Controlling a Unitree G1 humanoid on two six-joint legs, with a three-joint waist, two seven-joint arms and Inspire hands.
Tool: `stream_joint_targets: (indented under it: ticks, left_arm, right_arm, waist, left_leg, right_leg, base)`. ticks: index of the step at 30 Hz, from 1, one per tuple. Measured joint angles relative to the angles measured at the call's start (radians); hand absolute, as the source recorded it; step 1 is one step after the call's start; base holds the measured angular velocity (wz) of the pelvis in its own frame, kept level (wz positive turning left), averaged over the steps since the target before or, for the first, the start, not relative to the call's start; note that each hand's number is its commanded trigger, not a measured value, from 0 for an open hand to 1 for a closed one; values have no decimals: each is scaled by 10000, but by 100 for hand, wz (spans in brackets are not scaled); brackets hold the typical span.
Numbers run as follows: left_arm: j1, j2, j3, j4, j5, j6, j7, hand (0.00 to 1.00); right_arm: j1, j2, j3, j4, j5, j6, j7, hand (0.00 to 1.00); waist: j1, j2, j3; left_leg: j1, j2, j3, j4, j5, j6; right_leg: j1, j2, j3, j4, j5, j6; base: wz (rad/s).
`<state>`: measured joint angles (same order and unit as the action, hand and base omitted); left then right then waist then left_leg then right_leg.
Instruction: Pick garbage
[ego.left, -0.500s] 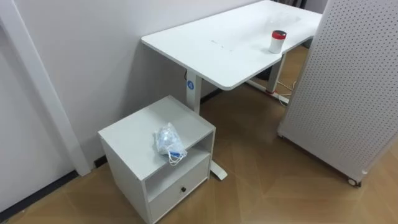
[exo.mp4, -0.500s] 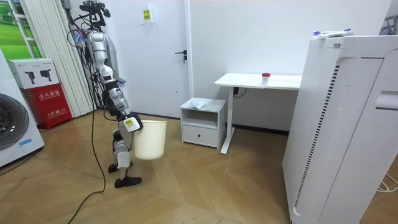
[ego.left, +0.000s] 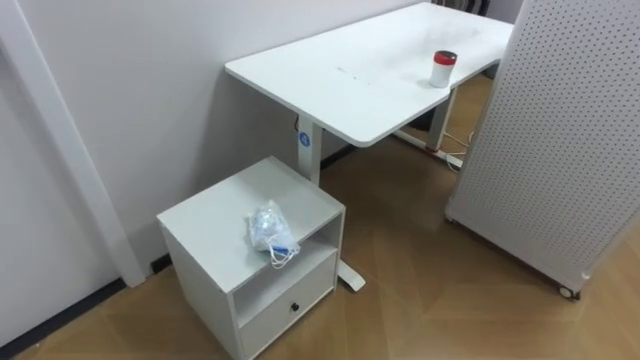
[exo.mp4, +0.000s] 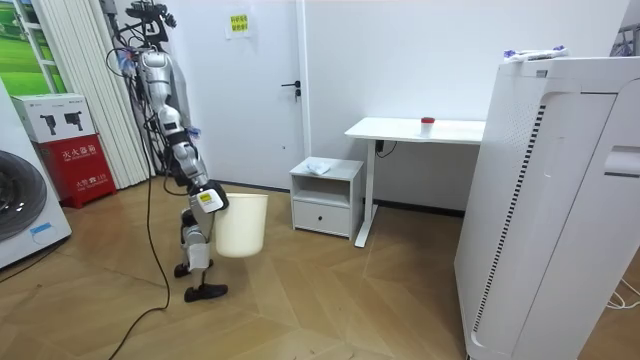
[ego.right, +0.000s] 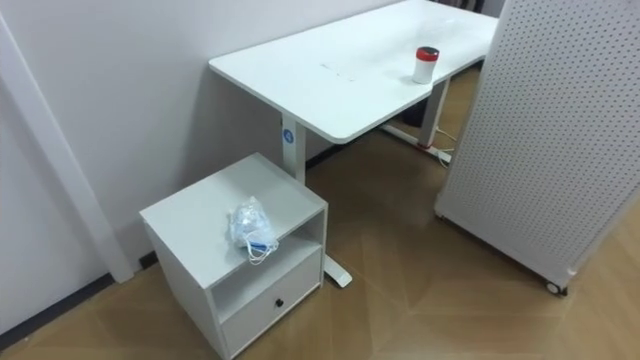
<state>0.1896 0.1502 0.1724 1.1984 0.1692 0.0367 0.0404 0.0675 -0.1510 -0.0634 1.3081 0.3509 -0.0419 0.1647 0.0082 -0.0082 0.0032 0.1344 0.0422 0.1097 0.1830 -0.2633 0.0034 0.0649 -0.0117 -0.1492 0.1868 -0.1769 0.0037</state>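
A crumpled clear plastic wrapper with a bit of blue (ego.left: 272, 229) (ego.right: 248, 229) lies on top of the low white cabinet (ego.left: 218, 210), near its front edge. In the room view the wrapper (exo.mp4: 317, 167) is a small pale heap on that cabinet. I stand a couple of metres from it, at the room view's left, facing it. My right hand (exo.mp4: 208, 199) is at the rim of a cream waste bin (exo.mp4: 243, 225) that hangs beside my legs; its fingers are too small to read.
A white desk (ego.left: 350, 80) stands right of the cabinet, with a red-topped can (ego.left: 443, 68) on it. A tall white perforated appliance (ego.left: 560, 140) on castors stands at the right. Open wooden floor (exo.mp4: 330, 290) lies between me and the cabinet.
The eye view has shifted very slightly; nothing in the scene has moved.
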Motion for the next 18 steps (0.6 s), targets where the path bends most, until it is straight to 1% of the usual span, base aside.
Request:
stream_joint_targets:
  ticks: [7, 9, 10, 12, 17, 18]
  left_arm:
    - [241, -3, -104, 6, 7, 145, 0, 0]
    - [288, -15, -201, 8, 7, 318, -2, 0]
    - [302, -17, -209, 7, 7, 343, -4, 0]
    - [302, -19, -209, 6, 7, 491, -10, 0]
    - [301, -19, -210, 74, 10, 584, -11, 0]
    - [297, -25, -207, 83, 19, 595, -12, 0]
  right_arm:
    - [7, 1, 23, 20, 15, 11, 1, 100]
    - [8, 0, 34, 20, 64, 21, -2, 100]
    - [9, 1, 39, 19, 80, 26, -3, 100]
    - [8, -2, 40, 12, 179, 107, -11, 100]
    - [15, -6, 37, 21, 252, 131, -14, 100]
    - [0, -6, 34, 16, 252, 131, -12, 100]
  waist:
    - [1, 6, -3]
    - [-1, 8, -3]
    - [-1, 8, -3]
    - [-1, 10, -3]
    - [-19, 7, 3]
    - [-15, 18, -17]
  left_leg:
    - [11, 1, -8, -12, 0, 0]
    - [-2, 1, -20, -12, 0, 0]
    - [-5, 1, -21, -12, 0, 0]
    - [-14, 1, -26, -12, -1, -1]
    - [-28, 5, -31, -34, -1, -1]
    - [-97, 13, -28, -12, -3, -2]
  right_leg:
    - [0, 4, 2, 16, 6, 9]
    - [-2, 4, -14, 14, 6, 9]
    - [-1, 4, -18, 11, 6, 9]
    - [-3, 4, -29, 5, 6, 9]
    - [-19, 6, -52, 11, 5, 9]
    - [-109, 6, -78, 58, 4, 7]
  base:
    - [0]
    - [0]
    - [0]
    - [0]
    - [0]
    - [0]
